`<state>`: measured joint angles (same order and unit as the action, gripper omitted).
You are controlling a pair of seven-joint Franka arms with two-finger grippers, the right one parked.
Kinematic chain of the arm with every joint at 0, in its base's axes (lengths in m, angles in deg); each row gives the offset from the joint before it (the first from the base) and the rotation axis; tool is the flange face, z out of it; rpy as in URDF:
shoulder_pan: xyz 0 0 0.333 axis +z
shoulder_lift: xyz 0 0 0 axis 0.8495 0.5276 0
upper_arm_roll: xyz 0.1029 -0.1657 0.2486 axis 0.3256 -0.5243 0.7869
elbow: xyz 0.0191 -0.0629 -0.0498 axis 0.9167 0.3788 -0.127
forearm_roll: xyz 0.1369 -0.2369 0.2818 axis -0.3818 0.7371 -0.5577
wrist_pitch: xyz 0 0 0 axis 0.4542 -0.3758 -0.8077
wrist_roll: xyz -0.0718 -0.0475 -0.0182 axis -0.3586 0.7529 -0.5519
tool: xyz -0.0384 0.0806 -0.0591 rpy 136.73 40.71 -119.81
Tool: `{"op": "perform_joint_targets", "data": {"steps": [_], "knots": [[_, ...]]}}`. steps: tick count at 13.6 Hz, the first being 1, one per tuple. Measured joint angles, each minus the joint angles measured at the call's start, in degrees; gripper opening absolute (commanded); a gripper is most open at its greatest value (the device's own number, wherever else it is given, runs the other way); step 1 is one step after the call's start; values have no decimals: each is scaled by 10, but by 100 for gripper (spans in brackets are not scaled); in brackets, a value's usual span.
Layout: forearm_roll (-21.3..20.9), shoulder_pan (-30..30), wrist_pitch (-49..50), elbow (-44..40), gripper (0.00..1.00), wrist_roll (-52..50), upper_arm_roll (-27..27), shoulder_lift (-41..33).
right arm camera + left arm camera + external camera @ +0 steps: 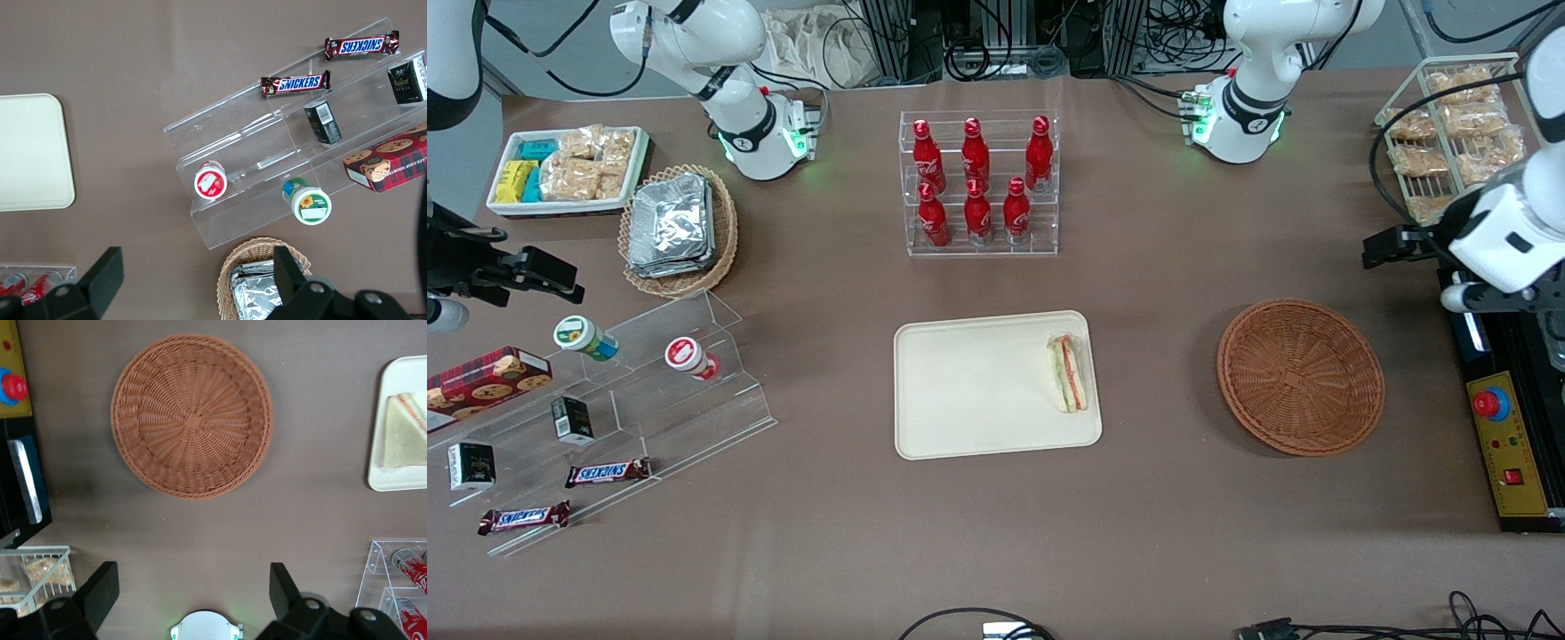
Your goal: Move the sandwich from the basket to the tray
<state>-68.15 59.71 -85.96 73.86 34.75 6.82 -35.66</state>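
The sandwich point(1069, 373), a wedge with orange and green layers, lies on the cream tray point(978, 391) near the tray's edge that faces the basket. The reddish-brown wicker basket point(1300, 376) holds nothing and sits beside the tray, toward the working arm's end. My gripper point(1385, 248) hangs high over the table at that end, farther from the front camera than the basket, next to a wire rack. In the left wrist view the gripper point(192, 583) is open, nothing between its black fingers point(100, 587); the basket point(192, 425), sandwich point(403, 433) and tray point(393, 483) show there too.
A clear rack of red bottles point(978, 182) stands farther back than the tray. A wire rack of snack bags point(1449, 133) and a control box with a red button point(1507, 444) sit at the working arm's end. A tan basket of foil packets point(679, 229), white bin point(569, 169) and acrylic shelf point(631, 400) lie toward the parked arm's end.
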Motion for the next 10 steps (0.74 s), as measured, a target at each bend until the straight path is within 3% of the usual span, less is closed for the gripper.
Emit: {"op": "perform_joint_targets", "data": {"steps": [10], "knots": [[-2, -9, -3, -4, 100, 0, 6, -11]]}}
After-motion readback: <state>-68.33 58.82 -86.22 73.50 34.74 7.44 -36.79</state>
